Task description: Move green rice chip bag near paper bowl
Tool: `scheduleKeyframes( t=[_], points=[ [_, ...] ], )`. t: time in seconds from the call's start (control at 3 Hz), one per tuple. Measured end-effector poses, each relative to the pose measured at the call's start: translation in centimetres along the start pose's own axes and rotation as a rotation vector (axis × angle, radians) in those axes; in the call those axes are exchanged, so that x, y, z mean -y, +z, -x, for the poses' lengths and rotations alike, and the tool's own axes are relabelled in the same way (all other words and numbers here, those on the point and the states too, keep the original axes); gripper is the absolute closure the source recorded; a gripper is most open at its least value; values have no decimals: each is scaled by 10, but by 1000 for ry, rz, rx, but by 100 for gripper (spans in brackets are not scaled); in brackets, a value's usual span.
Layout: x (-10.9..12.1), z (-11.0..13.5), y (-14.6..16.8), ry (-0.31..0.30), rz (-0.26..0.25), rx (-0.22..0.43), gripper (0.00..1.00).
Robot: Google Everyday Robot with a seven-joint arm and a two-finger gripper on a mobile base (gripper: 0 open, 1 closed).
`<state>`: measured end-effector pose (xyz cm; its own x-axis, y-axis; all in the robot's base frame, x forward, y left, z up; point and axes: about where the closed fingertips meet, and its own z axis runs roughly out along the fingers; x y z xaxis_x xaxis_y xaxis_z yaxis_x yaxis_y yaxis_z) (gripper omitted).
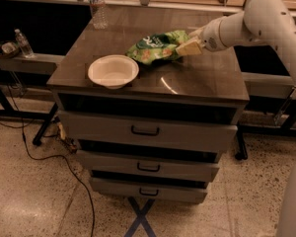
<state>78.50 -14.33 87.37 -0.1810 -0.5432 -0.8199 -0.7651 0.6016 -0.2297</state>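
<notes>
Gripper (pixel 186 48) opens, hides right end of green rice chip bag (pixel 154 47); arm (pixel 266 21) cut at right edge; far bottle (pixel 96 9) top cropped.

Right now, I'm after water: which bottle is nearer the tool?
The tall bottle at the back of the cabinet top; the small bottle sits off left. The tool is at the green bag.

No text that I can read. White lettering shows on the green rice chip bag (pixel 155 47), just left of my jaws, which open at its right end over the desk (pixel 207 78); the letters are not legible to me. Clear bottle (pixel 96 6), well left of and beyond the jaws: label unreadable. Blue tape cross (pixel 140 218) on the floor, far below the jaws: no writing.
</notes>
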Motion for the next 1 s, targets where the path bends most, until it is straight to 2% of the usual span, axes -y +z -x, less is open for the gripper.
scheduleKeyframes(
  t=[0.33,0.67,1.0],
  points=[
    [14,-4,-15,3,-33,-19,0],
    [59,-10,-79,36,-174,-38,0],
    [100,-11,-165,84,-324,11,0]
  ],
)
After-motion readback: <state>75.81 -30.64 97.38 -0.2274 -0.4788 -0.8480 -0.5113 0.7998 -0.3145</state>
